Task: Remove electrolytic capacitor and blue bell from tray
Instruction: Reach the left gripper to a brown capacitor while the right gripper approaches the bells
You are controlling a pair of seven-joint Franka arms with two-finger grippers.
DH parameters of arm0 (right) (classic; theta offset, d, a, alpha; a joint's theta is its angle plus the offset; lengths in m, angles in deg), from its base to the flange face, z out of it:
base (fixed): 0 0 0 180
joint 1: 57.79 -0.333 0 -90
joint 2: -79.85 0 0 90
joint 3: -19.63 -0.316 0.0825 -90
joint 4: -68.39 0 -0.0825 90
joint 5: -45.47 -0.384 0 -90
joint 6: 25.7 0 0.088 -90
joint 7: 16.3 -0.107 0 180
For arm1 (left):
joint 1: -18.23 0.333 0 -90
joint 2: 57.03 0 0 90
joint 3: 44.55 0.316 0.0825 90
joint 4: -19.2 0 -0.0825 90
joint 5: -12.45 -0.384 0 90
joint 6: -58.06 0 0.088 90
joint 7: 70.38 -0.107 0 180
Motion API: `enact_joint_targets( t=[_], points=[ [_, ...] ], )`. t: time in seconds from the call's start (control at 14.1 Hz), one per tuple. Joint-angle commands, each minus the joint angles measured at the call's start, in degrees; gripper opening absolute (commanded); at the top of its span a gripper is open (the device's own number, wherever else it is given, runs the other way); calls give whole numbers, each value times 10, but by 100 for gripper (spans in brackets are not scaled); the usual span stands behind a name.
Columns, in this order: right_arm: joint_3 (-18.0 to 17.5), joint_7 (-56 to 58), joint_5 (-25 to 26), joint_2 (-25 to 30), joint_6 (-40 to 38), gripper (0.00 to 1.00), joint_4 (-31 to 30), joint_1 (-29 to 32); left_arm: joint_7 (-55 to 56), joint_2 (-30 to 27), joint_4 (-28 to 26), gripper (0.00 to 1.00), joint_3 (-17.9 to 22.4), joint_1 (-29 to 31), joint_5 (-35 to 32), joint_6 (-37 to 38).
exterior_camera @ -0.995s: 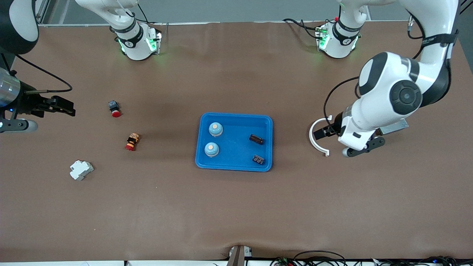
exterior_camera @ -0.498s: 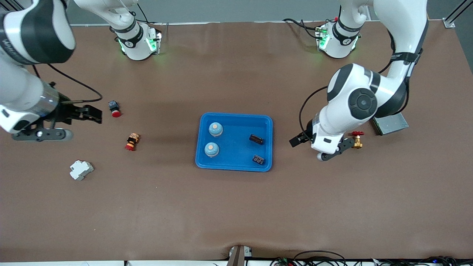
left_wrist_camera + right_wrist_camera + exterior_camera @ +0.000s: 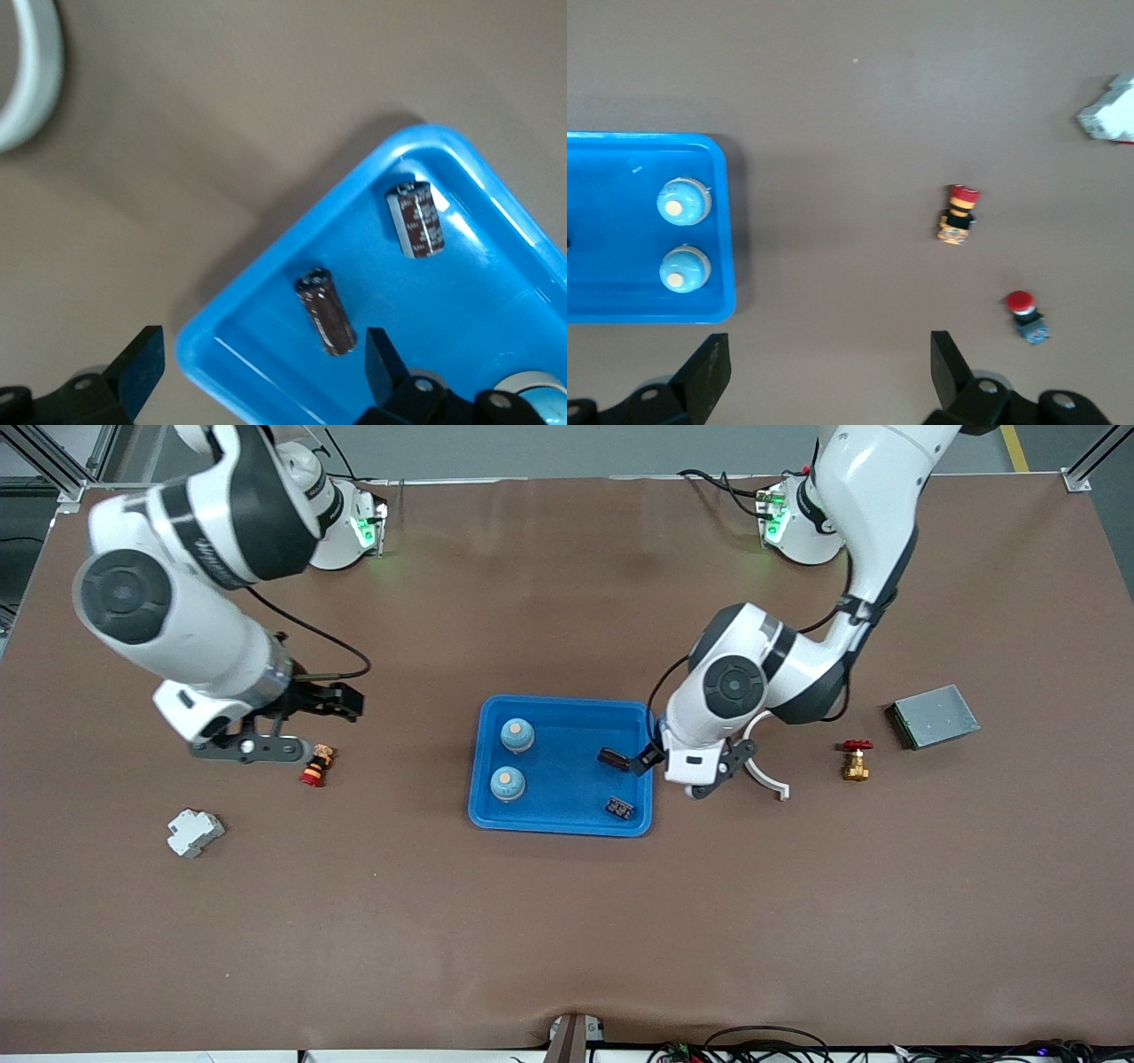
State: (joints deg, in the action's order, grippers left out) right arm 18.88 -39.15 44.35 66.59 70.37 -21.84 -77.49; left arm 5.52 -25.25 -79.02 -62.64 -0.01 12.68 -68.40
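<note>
A blue tray (image 3: 562, 821) is seen at the middle of the desk (image 3: 567, 921), with two bells (image 3: 517, 734) (image 3: 508, 782) set along its edge toward the right arm's end and two capacitors (image 3: 614, 759) (image 3: 619, 808) along its edge toward the left arm's end. The left pincer (image 3: 640, 765) is held open over that tray edge, just above the capacitor farther from the front camera, nothing being gripped. The right pincer (image 3: 341, 703) is held open and empty over the desk toward the right arm's end, between a red-capped button (image 3: 316, 765) and the tray.
</note>
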Motion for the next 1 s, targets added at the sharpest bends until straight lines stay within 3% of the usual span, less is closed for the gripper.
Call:
enact_joint_targets(
  t=[0.0, 0.21, 0.28, 0.5, 0.64, 0.78, 0.85, 0.92],
  points=[
    [5, -26, -4, 2, 42, 100, -35, -24, 57, 25, 1, 96, 2, -18, -21, -49],
    [4, -32, -4, 2, 101, 100, -84, -46, 113, 59, 5, 79, 7, -42, -32, -98],
    [4, -49, -4, -1, 112, 100, -90, -53, 123, 66, 5, 78, 7, -44, -32, -111],
    [4, -96, -4, -19, 129, 100, -92, -77, 129, 82, 8, 59, 7, -50, -32, -119],
    [4, -98, -4, -32, 138, 100, -93, -82, 129, 91, 8, 57, 8, -52, -32, -135],
    [4, -98, -4, -38, 148, 100, -93, -90, 129, 98, 8, 48, 8, -52, -32, -137],
    [4, -98, -4, -41, 152, 100, -92, -96, 126, 99, 8, 36, 8, -54, -34, -143],
    [4, -98, -4, -48, 160, 100, -92, -102, 127, 104, 8, 34, 8, -57, -43, -158]
  ],
)
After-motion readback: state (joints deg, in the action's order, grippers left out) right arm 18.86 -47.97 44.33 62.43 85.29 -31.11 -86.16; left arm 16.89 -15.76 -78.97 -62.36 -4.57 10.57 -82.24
